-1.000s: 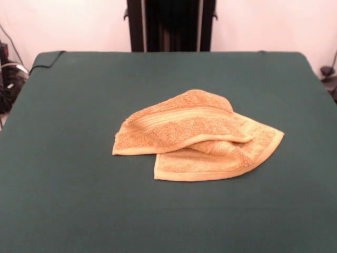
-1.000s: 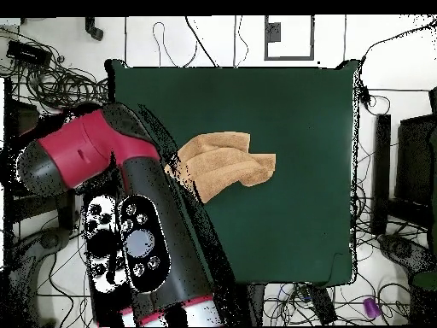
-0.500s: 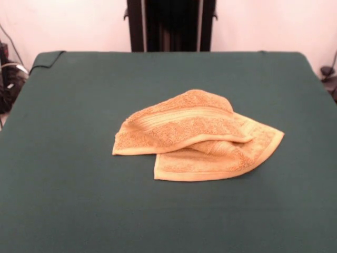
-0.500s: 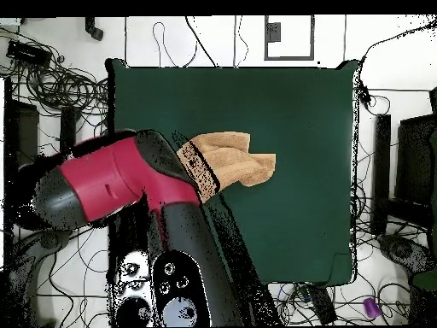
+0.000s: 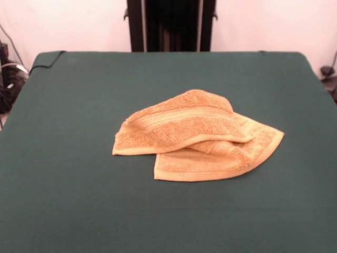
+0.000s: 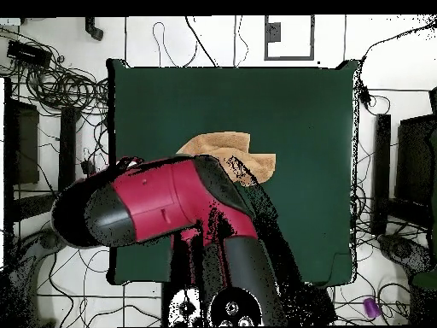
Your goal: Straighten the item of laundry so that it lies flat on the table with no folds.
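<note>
towel (image 5: 197, 137) lies folded over itself on the table (image 5: 68, 158) — arm (image 6: 162, 205) overlaps it from above; gripper not visible, grip state unknown.

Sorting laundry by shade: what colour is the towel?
Orange-tan, with woven border bands; the towel shows best in the front view.

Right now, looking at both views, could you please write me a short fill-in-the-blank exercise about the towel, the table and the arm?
1. The orange-tan hand towel lies ____ on itself, not flat.
2. The table has a dark ____ cloth surface.
3. In the overhead view, the red and black arm covers part of the ____.
4. In the front view, the arm is ____.

Missing words: folded; green; towel; absent
</note>
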